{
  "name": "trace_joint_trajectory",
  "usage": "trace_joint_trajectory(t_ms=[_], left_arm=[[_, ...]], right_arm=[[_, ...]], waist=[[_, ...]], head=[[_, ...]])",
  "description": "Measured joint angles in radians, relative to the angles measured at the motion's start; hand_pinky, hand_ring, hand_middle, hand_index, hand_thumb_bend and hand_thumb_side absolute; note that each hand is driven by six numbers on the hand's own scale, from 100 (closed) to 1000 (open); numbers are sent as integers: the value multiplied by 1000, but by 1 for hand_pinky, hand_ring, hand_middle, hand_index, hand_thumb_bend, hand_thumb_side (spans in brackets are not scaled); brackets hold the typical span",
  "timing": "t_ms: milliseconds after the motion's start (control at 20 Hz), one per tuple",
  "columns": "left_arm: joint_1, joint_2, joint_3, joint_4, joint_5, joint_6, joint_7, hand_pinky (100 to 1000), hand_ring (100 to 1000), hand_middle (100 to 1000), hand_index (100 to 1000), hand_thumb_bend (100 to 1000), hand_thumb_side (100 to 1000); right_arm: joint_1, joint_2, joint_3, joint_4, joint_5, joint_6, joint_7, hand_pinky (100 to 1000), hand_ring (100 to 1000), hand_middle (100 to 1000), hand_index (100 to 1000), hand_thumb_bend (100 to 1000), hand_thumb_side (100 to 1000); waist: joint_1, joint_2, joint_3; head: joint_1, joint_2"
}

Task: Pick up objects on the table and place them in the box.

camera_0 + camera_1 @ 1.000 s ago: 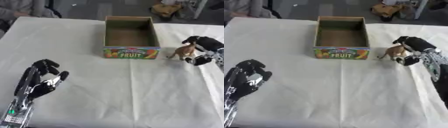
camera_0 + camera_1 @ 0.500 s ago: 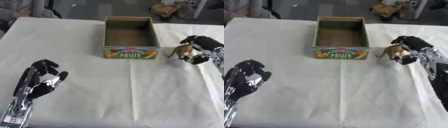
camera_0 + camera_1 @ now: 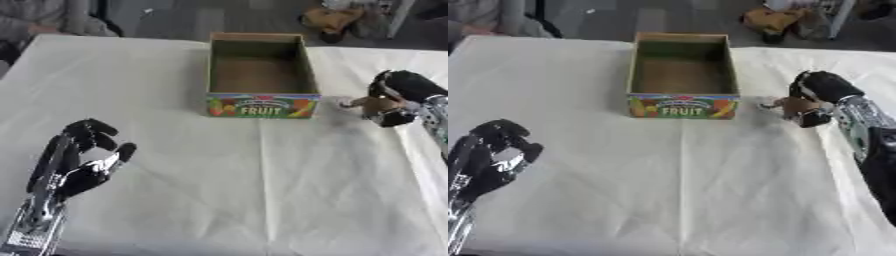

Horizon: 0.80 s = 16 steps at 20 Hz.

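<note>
Right hand (image 3: 820, 95): black, entering from the right side of the view, its fingers (image 3: 391, 118) curled round a small brown toy animal (image 3: 791, 104), which shows between fingers and thumb with one end poking out toward the box; whether the toy touches the cloth beneath cannot be told. Toy animal: brown, four-legged by its outline, kind not discernible, held just to the right of the box's front right corner, near it but apart. Box (image 3: 259, 70): open-topped cardboard carton, brown inside, nothing visible in it, front panel printed with coloured fruit pictures and the word FRUIT; stands upright on the far middle of the surface, long side running across the view. Left hand (image 3: 80, 160): black with silver parts, at the lower left of the view, well apart from box and toy, fingers loosely bent and spread, holding nothing, forearm running off the bottom edge. Surface (image 3: 254, 190): a table covered by a white cloth with fold creases, one crease running from the box's front toward the near edge. Beyond the far edge: grey floor, an orange-brown object (image 3: 331, 20) lying on it, blurred, and part of a seated person (image 3: 39, 17) at the upper left corner.
</note>
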Motion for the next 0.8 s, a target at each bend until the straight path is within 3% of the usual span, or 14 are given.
trace_joint_trajectory(t_ms=[250,800], left_arm=[[0,0,0,0,0,0,0,553,501,537,583,631,368],[0,0,0,0,0,0,0,552,501,537,583,633,368]], right_arm=[[0,3,0,0,5,3,-36,648,557,305,383,100,100],[-27,3,7,-36,16,8,-69,658,566,312,384,100,100]], waist=[[0,0,0],[-4,-1,1]], head=[[0,0],[0,0]])
